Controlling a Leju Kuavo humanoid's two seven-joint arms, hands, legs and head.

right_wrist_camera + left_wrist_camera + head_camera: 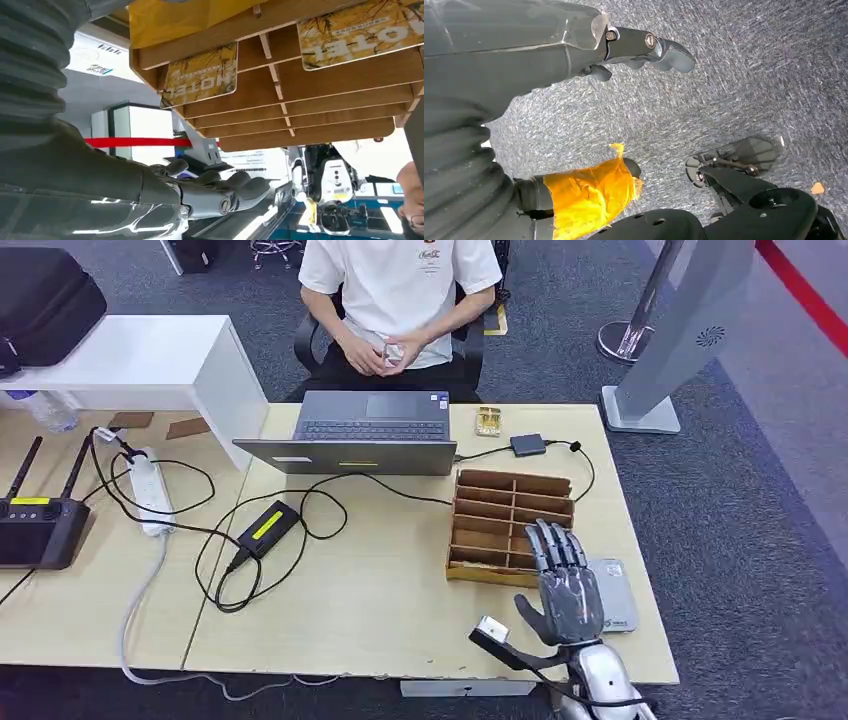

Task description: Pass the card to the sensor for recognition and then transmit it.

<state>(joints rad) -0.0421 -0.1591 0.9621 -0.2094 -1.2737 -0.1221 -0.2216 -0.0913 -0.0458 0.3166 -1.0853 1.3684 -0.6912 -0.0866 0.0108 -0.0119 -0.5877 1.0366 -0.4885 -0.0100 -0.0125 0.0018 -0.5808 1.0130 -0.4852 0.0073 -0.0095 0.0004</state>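
A: Two cards are seen in the right wrist view, but the head view is logged first. What is noted there?

B: The right hand [566,583] is raised over the near right part of the tabletop [380,610], fingers spread and straight, nothing held. Its fingertips lie over the near edge of the wooden card rack [510,525]. A grey sensor pad [615,592] is seen flat just beside the hand, partly hidden by it, touching the tabletop near the right edge. A laptop [365,432] is set at the far side, with a seated person [400,295] behind it, hands together in the lap. A black power adapter [268,526] with looped cable lies left of the rack, and a white power strip [150,492] further left.

A: And the left wrist view?

B: The left hand [644,50] is seen hanging above grey carpet [749,75], fingers extended and apart, nothing in them. A patch of yellow tape [589,197] is wrapped on the thumb.

A: The right wrist view?

B: The rack [300,90] is seen close, its slots facing the camera. One card [202,75] marked HOTEL stands in one slot, and a second card [360,30] in another compartment beside it. The right hand's fingers [235,182] are stretched out away from the rack, not touching either card.
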